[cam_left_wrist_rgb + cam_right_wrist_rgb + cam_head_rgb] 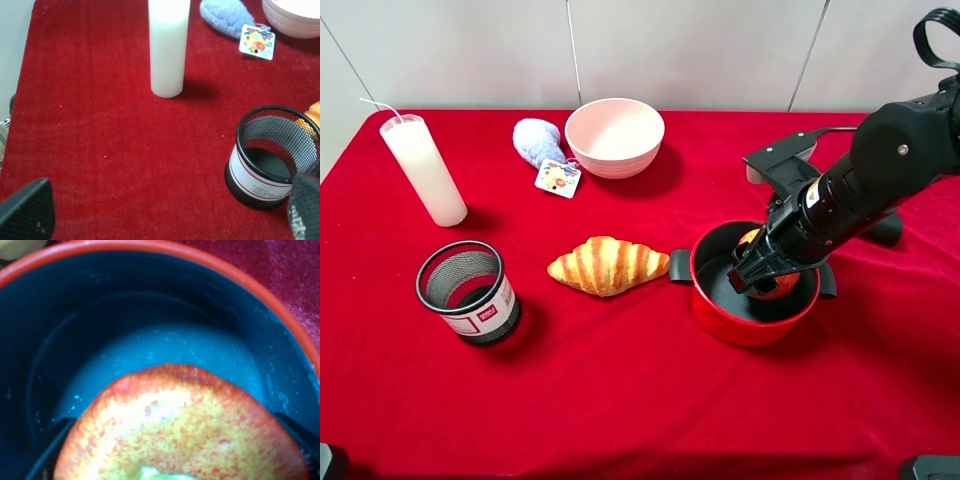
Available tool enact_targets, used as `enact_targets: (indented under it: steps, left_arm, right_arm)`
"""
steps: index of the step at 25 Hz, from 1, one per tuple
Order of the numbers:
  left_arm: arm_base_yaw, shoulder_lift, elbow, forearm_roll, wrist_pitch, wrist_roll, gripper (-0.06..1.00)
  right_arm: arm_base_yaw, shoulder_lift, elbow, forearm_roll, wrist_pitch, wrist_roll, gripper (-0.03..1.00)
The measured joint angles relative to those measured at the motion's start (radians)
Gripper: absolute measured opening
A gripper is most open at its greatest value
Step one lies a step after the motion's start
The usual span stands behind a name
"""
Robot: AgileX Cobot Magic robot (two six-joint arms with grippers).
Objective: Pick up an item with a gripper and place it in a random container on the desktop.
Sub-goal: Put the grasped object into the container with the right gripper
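The apple [180, 425], red with yellow patches, sits between the jaws of my right gripper [763, 272], which is shut on it and lowered inside the red pot [750, 330]. In the right wrist view the apple hangs over the pot's dark grey floor [150, 350], with the black fingers [47, 452] at its sides. I cannot tell whether the apple touches the floor. My left gripper [167, 212] is open and empty, well above the red cloth [100, 125] beside the black mesh cup [272, 155].
A croissant [608, 265] lies just left of the pot. The mesh cup [468, 290] stands front left, a tall white candle [424, 168] back left. A pale pink bowl [615, 135] and a blue plush toy with a tag [540, 145] are at the back.
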Motion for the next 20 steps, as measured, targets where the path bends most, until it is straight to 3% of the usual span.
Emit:
enact_targets:
  steps: [20]
  left_arm:
    - [0.000, 0.000, 0.000, 0.000, 0.000, 0.000, 0.90]
  right_arm:
    - [0.000, 0.000, 0.000, 0.041, 0.000, 0.000, 0.56]
